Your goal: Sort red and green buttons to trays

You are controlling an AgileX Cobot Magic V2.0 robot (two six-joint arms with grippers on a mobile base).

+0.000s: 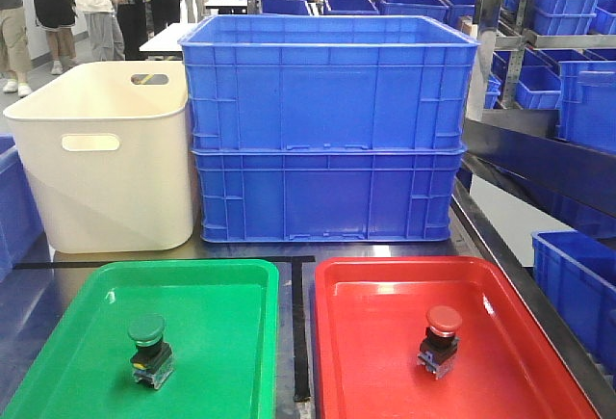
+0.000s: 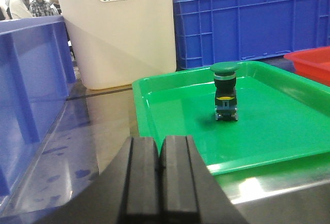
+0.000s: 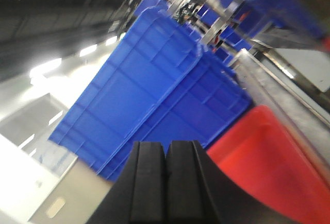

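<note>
My left gripper has its two black pads pressed flat together with nothing between them, low over the steel table, just short of the near rim of the green tray. My right gripper is likewise pinched to a thin seam and empty, but tilted hard, looking along the red tray toward the stacked blue crates.

The green button stands upright on its dark body inside the green tray, and the red button stands upright inside the red tray. Each colour sits in its matching tray, so I judge the sorting done.

The risk now is mine alone. My left pads sit near the tray rim, and a careless forward sweep could nudge the glossy tray across the slick steel and topple the top-heavy green button. My right wrist is canted and its view blurred, so I cannot tell how close it hangs to the red tray; a blind drop could clip the rim.

The table is reflective metal with a dark tape line between the trays. Behind stands a cream tub beside the crates, shelving of more blue bins on the right, and people in the far background
</note>
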